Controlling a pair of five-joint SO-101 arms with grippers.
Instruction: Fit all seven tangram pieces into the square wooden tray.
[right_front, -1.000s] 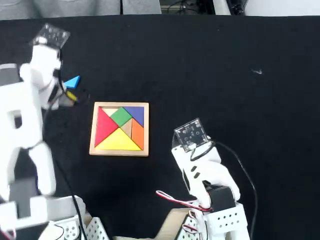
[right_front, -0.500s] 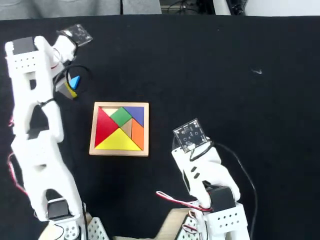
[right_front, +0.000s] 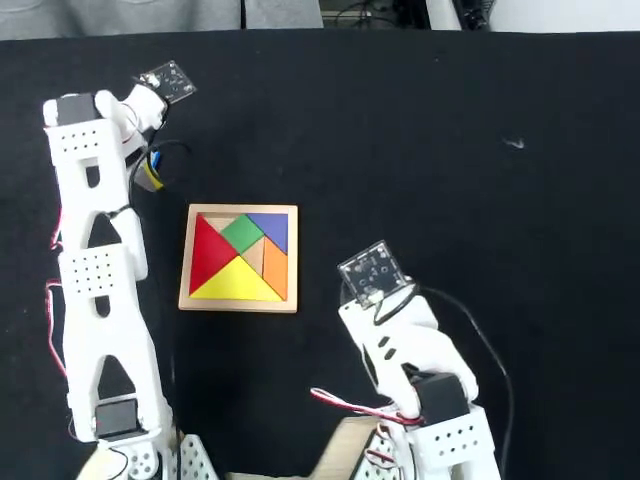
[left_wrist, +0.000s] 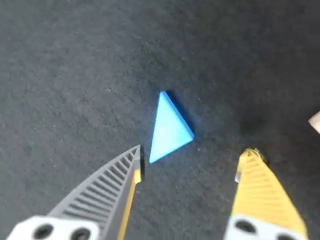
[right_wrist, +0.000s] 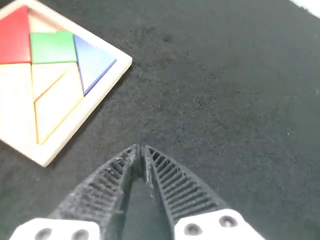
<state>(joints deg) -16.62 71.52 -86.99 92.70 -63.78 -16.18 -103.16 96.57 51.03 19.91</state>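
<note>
The square wooden tray (right_front: 238, 306) lies left of the table's middle with red, green, blue, orange and yellow pieces in it. Bare wood shows in a small triangle at its far-left corner. A small blue triangle (left_wrist: 169, 127) lies flat on the black cloth, beyond the tray's far-left corner. My left gripper (left_wrist: 192, 160) hangs open just over it, the triangle sitting between and slightly ahead of the fingertips, nearer the grey finger (left_wrist: 127, 167). In the high view the left gripper (right_front: 150, 172) covers most of the triangle. My right gripper (right_wrist: 140, 150) is shut on nothing, right of the tray (right_wrist: 122, 61).
Black cloth covers the table, wide and bare on the right half. The left arm (right_front: 95, 270) stretches along the tray's left side. The right arm's base (right_front: 440, 420) stands at the near edge. A small white fleck (right_front: 514, 143) lies at the far right.
The left arm has swung in from the left edge and stretched out, bringing its gripper over the blue triangle. The right arm has barely shifted.
</note>
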